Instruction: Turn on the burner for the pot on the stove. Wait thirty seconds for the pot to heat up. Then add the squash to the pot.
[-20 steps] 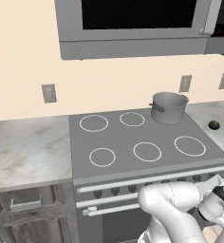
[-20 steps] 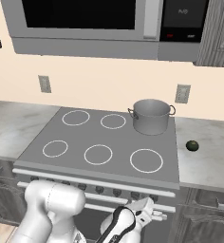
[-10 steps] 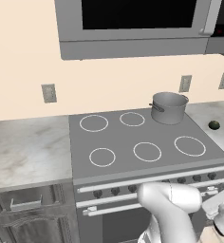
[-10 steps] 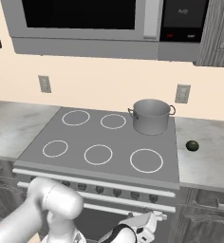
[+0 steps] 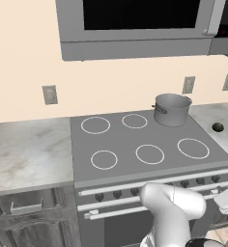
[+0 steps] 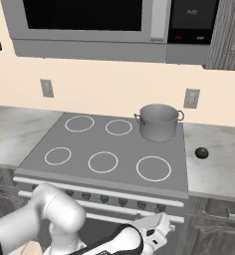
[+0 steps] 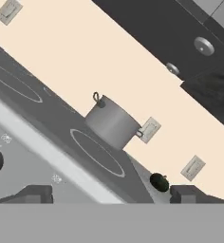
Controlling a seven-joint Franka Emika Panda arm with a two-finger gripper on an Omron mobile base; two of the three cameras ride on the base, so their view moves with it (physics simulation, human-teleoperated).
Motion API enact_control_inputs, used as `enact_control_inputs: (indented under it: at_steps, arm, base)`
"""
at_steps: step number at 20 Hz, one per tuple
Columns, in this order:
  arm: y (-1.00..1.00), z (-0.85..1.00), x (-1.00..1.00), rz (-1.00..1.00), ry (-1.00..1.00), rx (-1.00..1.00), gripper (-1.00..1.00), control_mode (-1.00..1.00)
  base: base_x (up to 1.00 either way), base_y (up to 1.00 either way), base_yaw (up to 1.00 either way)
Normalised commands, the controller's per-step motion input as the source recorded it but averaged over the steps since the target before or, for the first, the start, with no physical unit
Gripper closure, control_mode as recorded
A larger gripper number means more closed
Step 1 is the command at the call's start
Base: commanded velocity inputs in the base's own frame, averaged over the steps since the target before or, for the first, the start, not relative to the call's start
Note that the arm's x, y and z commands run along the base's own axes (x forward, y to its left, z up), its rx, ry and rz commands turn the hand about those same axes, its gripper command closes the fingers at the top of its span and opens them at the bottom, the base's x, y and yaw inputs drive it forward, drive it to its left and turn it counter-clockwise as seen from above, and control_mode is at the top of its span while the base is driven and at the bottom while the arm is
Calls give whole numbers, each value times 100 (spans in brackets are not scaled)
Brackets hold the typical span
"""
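The pot (image 6: 159, 122) sits at the stove's (image 6: 124, 144) back right corner; the gripper's (image 7: 111, 193) jaws stand wide apart, empty.

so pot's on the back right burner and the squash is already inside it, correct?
Not quite. The pot is on the back right burner of the stove, but the squash isn't inside it. It sits on the counter to the right of the stove, apart from the pot. The right base view shows this plainly.
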Motion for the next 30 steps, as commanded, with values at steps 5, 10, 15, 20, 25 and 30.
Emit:
enact_control_inputs:
  at_steps: [5,10,15,20,25,30]
  arm:
    - [0,66,0,0,0,3,-100,-100]
    - [0,66,-1,0,0,4,-100,-100]
    - [0,60,0,0,0,7,-100,-100]
    - [0,41,0,0,0,11,-100,-100]
    - [0,36,0,0,0,15,-100,-100]
    - [2,47,0,2,1,18,-100,-100]
  base:
    - [0,0,0]
    - [0,0,0]
    - [0,0,0]
    - [0,0,0]
    - [0,0,0]
    - [0,0,0]
